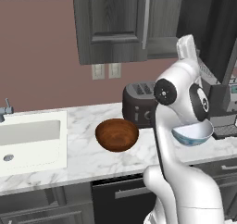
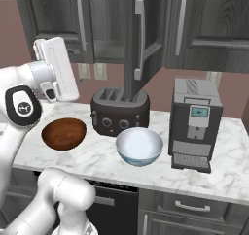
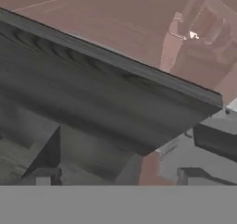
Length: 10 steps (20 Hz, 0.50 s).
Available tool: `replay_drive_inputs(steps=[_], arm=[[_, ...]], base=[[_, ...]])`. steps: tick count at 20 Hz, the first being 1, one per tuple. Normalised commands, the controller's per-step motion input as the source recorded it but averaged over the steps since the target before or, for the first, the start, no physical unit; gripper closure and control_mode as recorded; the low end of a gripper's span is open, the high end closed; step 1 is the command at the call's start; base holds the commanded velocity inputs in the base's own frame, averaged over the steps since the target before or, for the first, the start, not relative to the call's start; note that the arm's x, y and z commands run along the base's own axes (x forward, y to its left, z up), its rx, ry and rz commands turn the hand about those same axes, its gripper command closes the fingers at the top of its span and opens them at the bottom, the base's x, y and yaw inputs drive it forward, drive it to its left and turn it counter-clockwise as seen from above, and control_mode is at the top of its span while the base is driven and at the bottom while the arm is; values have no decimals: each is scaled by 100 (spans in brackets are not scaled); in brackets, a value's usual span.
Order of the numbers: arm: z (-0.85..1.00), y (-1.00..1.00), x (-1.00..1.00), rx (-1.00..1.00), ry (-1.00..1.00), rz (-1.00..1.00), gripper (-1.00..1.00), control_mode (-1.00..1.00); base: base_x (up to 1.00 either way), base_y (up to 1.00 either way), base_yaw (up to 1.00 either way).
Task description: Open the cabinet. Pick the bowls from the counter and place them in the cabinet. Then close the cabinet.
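We've got the cabinet (image 2: 141, 40) open already: in the right base view one door stands swung out toward us, edge-on at top centre of the frame, its silver bar handle (image 2: 139, 40) running down the middle. That leaves the way in clear, which is why we judge the opening step done and the bowls next.

Both bowls sit on the counter (image 2: 204, 180), untouched. The reddish-brown wooden bowl (image 2: 63, 132) rests left of centre in the right base view, just in front of and beside the dark toaster (image 2: 119, 111). The white bowl with the blue outside (image 2: 139, 145) sits at centre, between the toaster and the coffee machine (image 2: 195, 122) on the right. In the left base view the wooden bowl (image 1: 116, 134) shows mid-frame, with the sink (image 1: 28, 140) at far left, and the blue bowl (image 1: 192, 134) peeks out from behind our arm at right.

Our hand is raised high, up at cabinet level; the hand view looks along a dark wood-grain panel edge with pink wall beyond. The fingertips themselves aren't clear in any frame, but we take the jaws as standing wide apart with nothing between them, ready for a rim.

Our guess: we need to come down from here and take a bowl by its rim, minding the open door above the toaster.
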Motion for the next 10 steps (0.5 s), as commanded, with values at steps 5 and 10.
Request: replay_drive_inputs(steps=[5,10], arm=[[0,-11,33,3,-23,-13,-100,-100],[-9,-11,32,5,-18,-11,-100,-100]], base=[[0,0,0],[0,0,0]])
